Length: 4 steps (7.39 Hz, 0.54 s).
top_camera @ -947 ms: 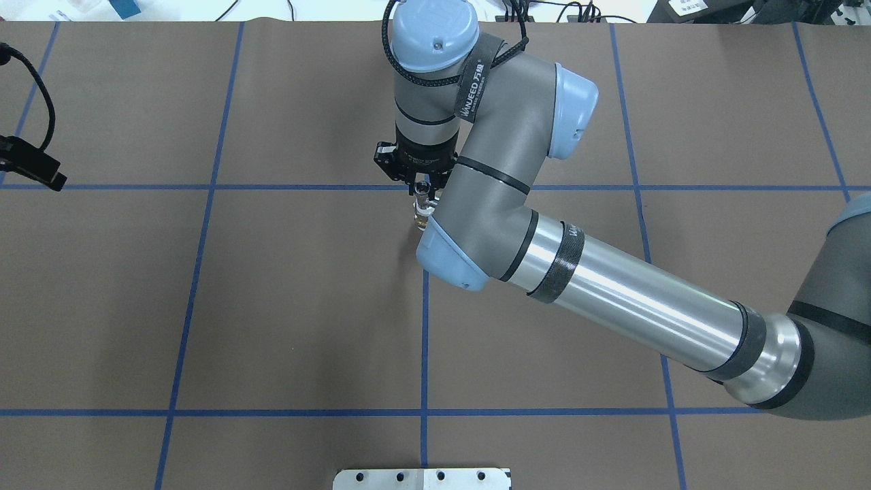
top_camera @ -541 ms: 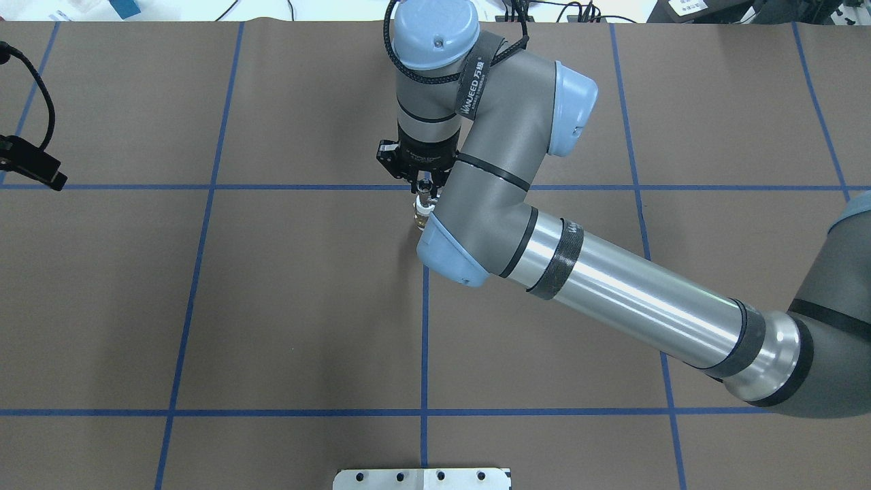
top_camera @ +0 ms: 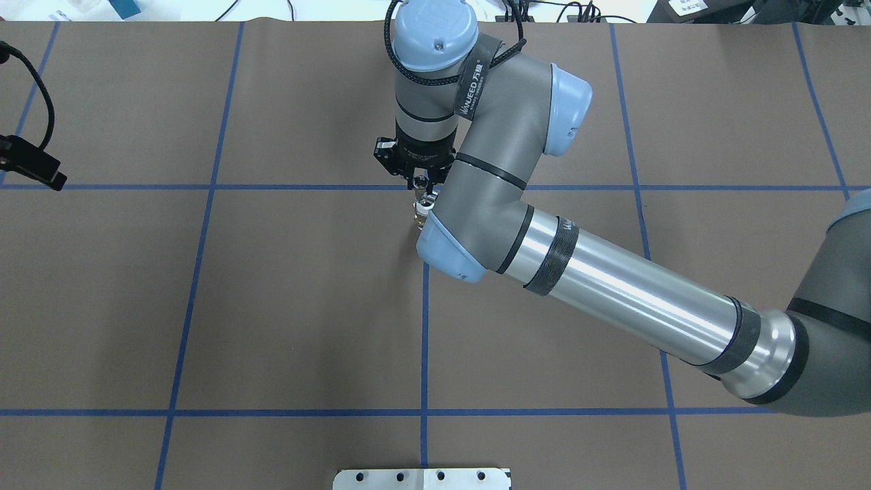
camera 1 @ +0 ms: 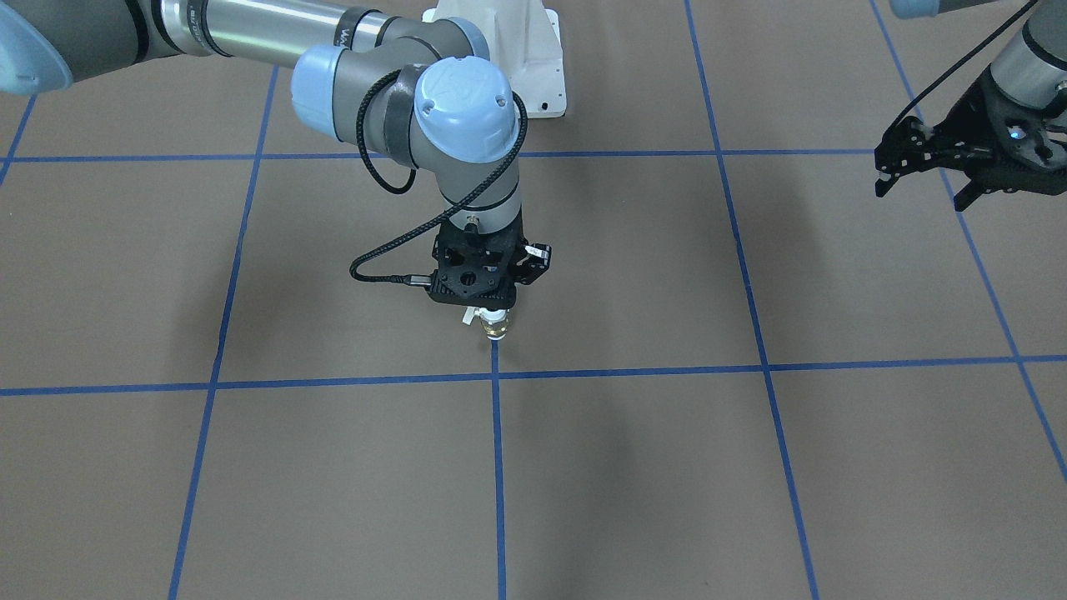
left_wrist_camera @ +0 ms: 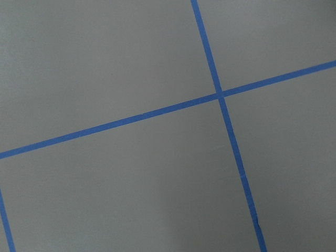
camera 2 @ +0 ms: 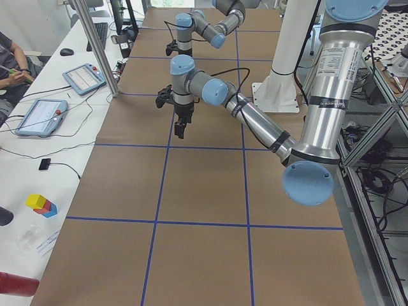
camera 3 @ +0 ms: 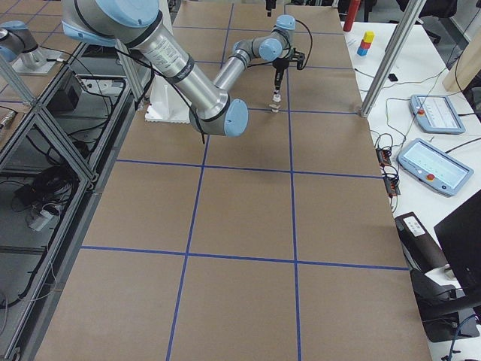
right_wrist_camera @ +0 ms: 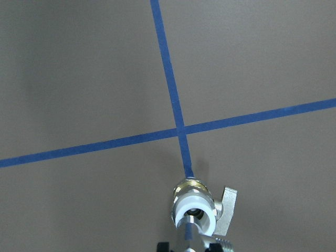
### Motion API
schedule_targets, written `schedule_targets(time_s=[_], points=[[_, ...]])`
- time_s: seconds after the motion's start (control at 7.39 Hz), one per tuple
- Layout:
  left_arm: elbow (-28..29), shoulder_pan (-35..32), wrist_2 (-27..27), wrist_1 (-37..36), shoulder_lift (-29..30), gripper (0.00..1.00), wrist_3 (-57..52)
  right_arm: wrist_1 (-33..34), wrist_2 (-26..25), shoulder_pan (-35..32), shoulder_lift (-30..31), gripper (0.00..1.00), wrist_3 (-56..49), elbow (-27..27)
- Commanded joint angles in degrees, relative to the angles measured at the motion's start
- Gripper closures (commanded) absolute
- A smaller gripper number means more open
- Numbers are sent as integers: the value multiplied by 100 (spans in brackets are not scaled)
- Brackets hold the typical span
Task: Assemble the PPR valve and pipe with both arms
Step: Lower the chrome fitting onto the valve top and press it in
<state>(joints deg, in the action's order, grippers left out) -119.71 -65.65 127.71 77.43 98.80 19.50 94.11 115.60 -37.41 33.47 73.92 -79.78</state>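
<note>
The PPR valve (right_wrist_camera: 195, 207) stands upright on the brown surface (camera 1: 667, 467). Its white ring end faces up, the brass middle is below that, and the small handle sticks out to one side. It sits on a blue tape line (right_wrist_camera: 168, 84), just beside the point where two lines cross, near the middle of the surface.

Directly above it is the pipe (right_wrist_camera: 193, 233), a short silvery piece pointing down at the valve's upper opening. The wrist view cuts this off at its bottom edge, so the pipe seems to meet the ring, but I cannot tell whether it has entered.

The right gripper (top_camera: 422, 190) points straight down over both parts, and its fingers look clamped on the pipe. The right arm reaches in from the side, with its wrist bent over the spot.

The left gripper (camera 1: 921, 187) hangs well apart from the valve, off toward the robot's left side. It is above the surface, with its fingers spread and nothing between them. Its wrist camera shows only bare surface and crossing tape lines.
</note>
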Motion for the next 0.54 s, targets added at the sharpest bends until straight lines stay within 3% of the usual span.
schedule_targets(time_s=[0.0, 0.41], points=[[9, 8, 0, 0, -1, 1, 2, -7, 7, -3, 1, 100, -18, 15], [9, 8, 0, 0, 25, 1, 19, 28, 24, -3, 10, 100, -9, 15]])
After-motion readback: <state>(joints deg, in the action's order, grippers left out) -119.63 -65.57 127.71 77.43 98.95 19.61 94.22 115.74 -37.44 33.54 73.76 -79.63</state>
